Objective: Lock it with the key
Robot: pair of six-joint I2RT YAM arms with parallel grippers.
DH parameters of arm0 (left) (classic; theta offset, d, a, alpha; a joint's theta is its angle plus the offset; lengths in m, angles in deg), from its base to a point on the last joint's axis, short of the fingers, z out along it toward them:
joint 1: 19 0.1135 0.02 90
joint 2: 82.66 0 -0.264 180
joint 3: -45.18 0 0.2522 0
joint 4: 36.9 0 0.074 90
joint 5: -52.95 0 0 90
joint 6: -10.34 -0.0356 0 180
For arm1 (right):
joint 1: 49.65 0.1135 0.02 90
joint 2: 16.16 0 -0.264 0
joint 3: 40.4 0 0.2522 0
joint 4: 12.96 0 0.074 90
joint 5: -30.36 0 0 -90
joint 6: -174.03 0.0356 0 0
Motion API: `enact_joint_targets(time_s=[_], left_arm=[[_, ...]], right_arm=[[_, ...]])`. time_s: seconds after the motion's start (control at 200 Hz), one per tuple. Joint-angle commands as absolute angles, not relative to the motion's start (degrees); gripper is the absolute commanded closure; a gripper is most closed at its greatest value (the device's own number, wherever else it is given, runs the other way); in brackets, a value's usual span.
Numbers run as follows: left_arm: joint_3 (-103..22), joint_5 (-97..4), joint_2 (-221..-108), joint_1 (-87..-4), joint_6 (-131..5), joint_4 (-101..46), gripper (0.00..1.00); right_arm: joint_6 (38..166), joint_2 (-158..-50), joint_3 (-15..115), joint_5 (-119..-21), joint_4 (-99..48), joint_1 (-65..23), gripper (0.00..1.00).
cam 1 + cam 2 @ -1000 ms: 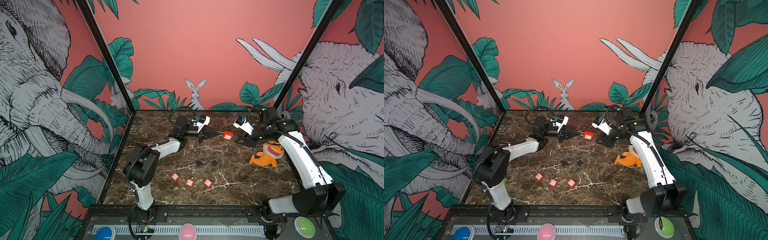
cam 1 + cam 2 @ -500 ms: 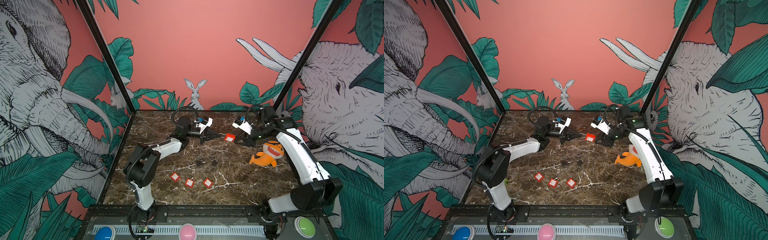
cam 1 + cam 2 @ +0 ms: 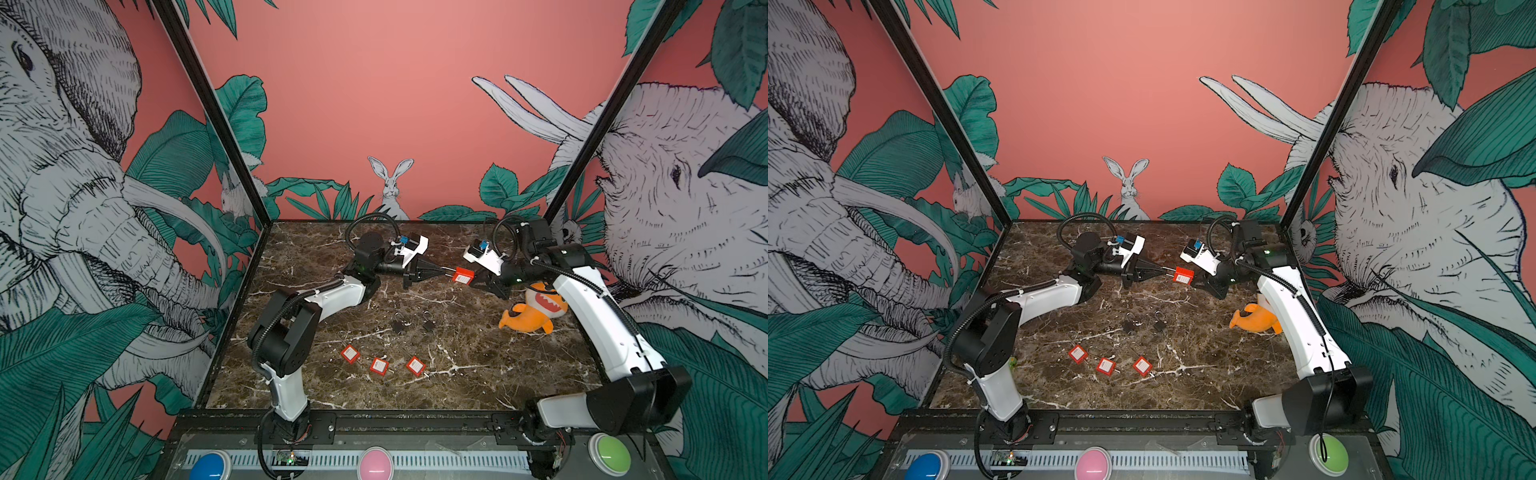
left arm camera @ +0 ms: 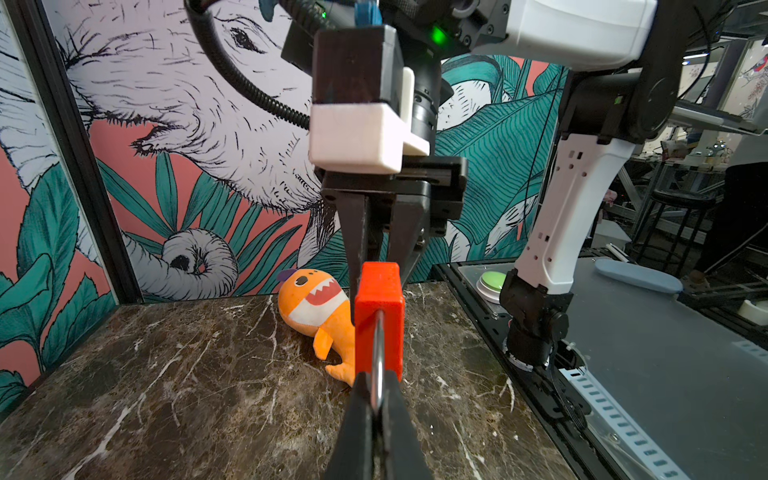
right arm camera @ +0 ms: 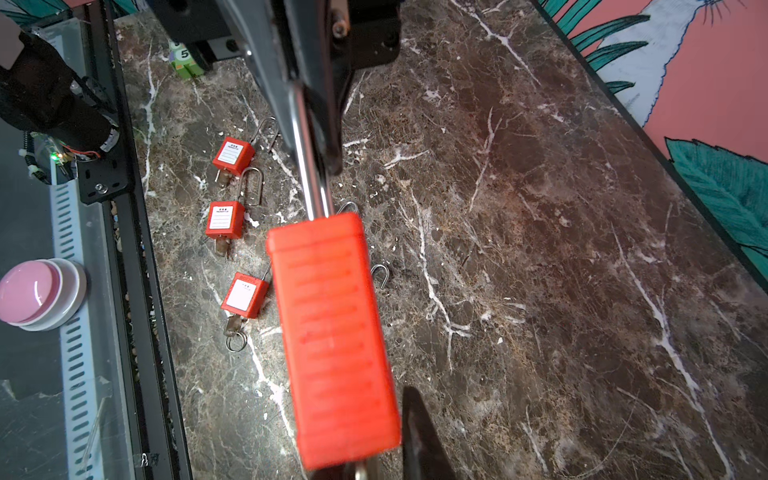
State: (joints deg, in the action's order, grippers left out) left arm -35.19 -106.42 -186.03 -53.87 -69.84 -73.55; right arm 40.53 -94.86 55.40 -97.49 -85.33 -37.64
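- The enclosure has pink jungle-mural walls around a brown marble-patterned tabletop.
- The red plastic-bodied padlock hangs in the air above the far middle of the tabletop, between both arms.
- The left gripper has its jaws pressed together on the padlock's steel shackle, as it did a second ago.
- The right gripper stood a short way off with its jaws spread a second ago. It now sits at the key end of the padlock with its jaws drawn nearly together.
- The silver key projects from the base of the padlock, just beside one right finger. Whether the jaws already pinch it cannot be told.
- The key grip looks imminent, and the locking turn is still to be done.
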Motion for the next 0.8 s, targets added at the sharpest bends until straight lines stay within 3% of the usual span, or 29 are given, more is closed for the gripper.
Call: enact_joint_targets(time_s=[0.0,0.53,0.79], left_arm=[[-36.35,-106.57,-182.78,-54.24,-70.25,-74.97,1.0],[-35.9,-106.95,-182.25,-54.28,-72.71,-72.28,1.0],[-36.11,-107.44,-181.09,-54.19,-77.4,-66.56,1.0]], right_arm=[[37.58,-92.42,54.28,-97.11,-83.32,-37.48,0.86],[33.43,-91.72,55.15,-99.82,-87.08,-37.48,0.87],[31.41,-92.09,55.62,-99.99,-89.69,-37.45,0.98]])
